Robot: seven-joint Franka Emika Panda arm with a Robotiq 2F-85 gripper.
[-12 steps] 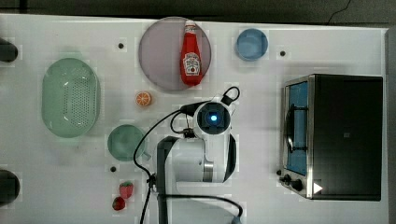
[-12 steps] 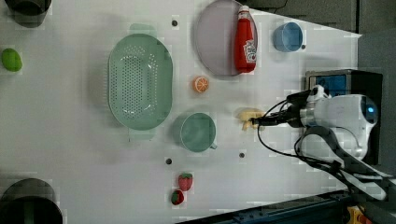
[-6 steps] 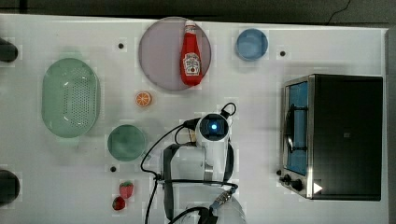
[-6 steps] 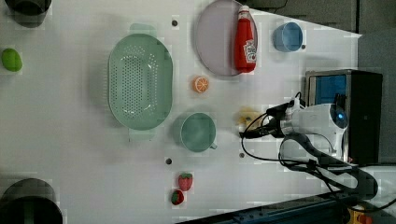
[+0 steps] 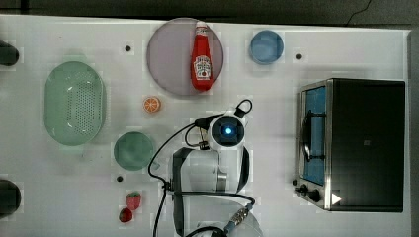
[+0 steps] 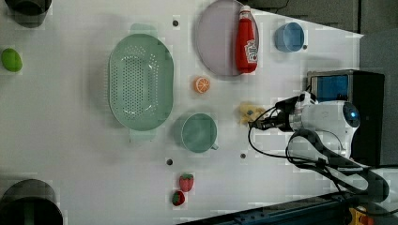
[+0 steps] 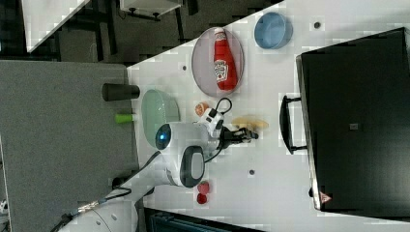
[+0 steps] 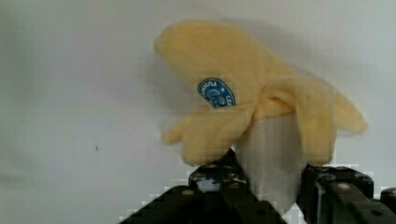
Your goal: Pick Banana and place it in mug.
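We see the gripper (image 8: 268,186) with its jaws drawn in on either side of the banana's (image 8: 252,112) pale peeled end. The banana's length runs straight out from the jaws, lying on the white table (image 6: 70,140), just beside the mug (image 6: 199,132).

On the desk (image 5: 346,44) lie one banana (image 6: 248,113), one teal mug (image 5: 133,150), one blue cup (image 5: 266,47), one perforated green basket (image 5: 74,102), one grey plate (image 5: 170,57) bearing one ketchup bottle (image 5: 202,58), one orange slice (image 5: 151,104), two strawberries (image 5: 133,200) (image 5: 125,215), one green fruit (image 6: 11,60) and one toaster oven (image 5: 363,143).
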